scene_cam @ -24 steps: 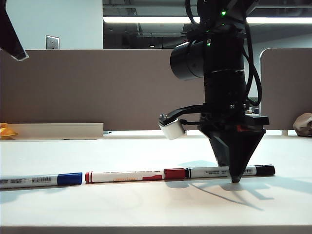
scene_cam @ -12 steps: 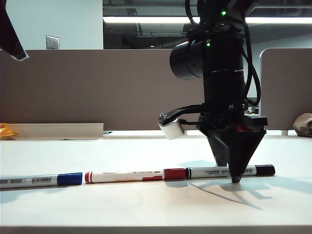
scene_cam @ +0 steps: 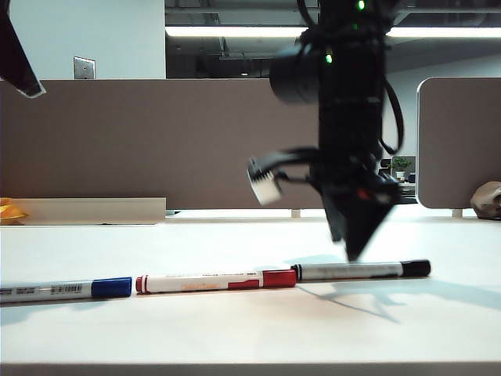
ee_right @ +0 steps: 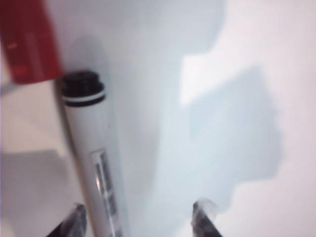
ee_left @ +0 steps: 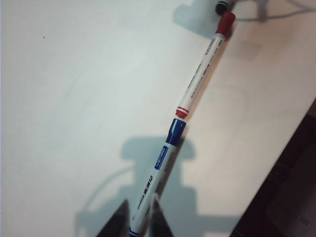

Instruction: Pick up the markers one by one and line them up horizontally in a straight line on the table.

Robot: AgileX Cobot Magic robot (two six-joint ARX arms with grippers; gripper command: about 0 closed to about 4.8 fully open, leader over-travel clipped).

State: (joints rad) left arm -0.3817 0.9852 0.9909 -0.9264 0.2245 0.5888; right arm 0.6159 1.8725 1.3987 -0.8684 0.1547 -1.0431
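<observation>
Three markers lie end to end in a row on the white table (scene_cam: 235, 329): blue (scene_cam: 63, 289) at the left, red (scene_cam: 215, 280) in the middle, black (scene_cam: 360, 270) at the right. My right gripper (scene_cam: 356, 252) hangs just above the black marker, open and holding nothing. In the right wrist view the black marker (ee_right: 94, 163) lies beside one finger of that gripper (ee_right: 140, 217), with the red cap (ee_right: 29, 44) beyond it. My left gripper (scene_cam: 19, 63) is high at the far left. Its fingers stand slightly apart, and the blue marker (ee_left: 163, 168) on the table shows between them (ee_left: 139, 219).
Grey-brown divider panels (scene_cam: 156, 141) stand along the back of the table. A low white ledge (scene_cam: 86, 210) and a yellow object (scene_cam: 9, 210) sit at the back left, and a beige object (scene_cam: 489, 200) at the back right. The table's edge (ee_left: 291, 187) runs close beside the marker row.
My right gripper has lifted off the black marker and shifted a little left. The black marker has slid slightly left toward the red cap. The left arm has not moved.
</observation>
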